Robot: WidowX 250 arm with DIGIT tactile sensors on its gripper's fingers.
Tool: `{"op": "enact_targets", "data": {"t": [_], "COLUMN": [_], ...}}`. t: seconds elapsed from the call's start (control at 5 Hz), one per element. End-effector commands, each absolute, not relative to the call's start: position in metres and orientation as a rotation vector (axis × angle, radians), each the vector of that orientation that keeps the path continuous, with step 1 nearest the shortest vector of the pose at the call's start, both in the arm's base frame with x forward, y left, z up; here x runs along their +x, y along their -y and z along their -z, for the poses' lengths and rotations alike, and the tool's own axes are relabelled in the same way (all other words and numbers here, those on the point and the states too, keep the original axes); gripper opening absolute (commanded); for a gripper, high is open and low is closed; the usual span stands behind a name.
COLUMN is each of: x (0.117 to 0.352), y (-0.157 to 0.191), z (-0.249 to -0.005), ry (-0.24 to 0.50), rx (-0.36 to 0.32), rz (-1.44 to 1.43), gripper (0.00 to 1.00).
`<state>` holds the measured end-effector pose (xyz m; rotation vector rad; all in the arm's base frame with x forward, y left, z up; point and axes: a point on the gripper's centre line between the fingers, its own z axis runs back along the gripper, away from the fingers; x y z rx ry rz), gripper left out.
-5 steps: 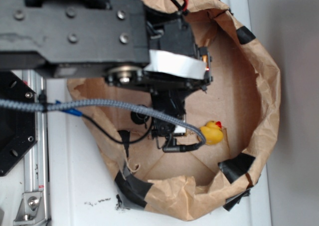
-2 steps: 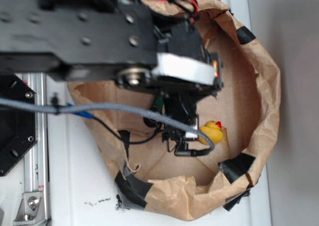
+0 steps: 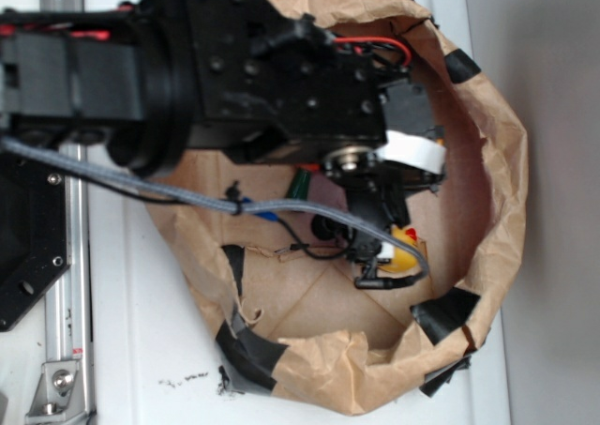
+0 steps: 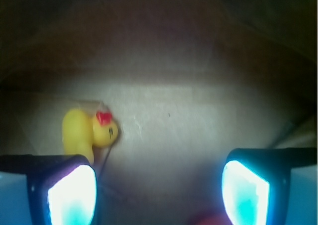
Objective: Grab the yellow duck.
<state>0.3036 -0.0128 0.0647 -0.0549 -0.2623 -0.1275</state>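
The yellow duck (image 3: 405,252) lies on the cardboard floor of a brown paper-walled basin, mostly hidden by my gripper (image 3: 377,256) in the exterior view. In the wrist view the duck (image 4: 84,133) lies on its side with its red beak up, just beyond my left fingertip (image 4: 69,191). My gripper (image 4: 158,192) is open and empty, its jaws wide apart. The duck sits to the left of the gap, not between the fingers.
The crumpled brown paper wall (image 3: 502,172) with black tape patches (image 3: 448,311) rings the basin. A green-tipped object (image 3: 301,183) peeks out under the arm. A grey cable (image 3: 141,183) crosses the left side. A metal rail (image 3: 66,350) runs along the left.
The arm has swung right and rotated, bringing the gripper over the duck, which is now mostly covered in the exterior view. The duck has not moved.
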Motion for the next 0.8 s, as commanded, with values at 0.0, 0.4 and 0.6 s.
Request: {"op": "enact_targets", "data": {"t": [0.0, 0.4, 0.6], "x": [0.3222, 0.3233, 0.3220], "y": [0.0197, 0.0246, 0.0273], "z": [-0.0785, -0.0779, -0.0736], "ry": [0.326, 0.322, 0.332], "rx": [-0.069, -0.091, -0.072], "rz": [0.152, 0.173, 0.177], "gripper": [1.00, 1.00, 1.00]}}
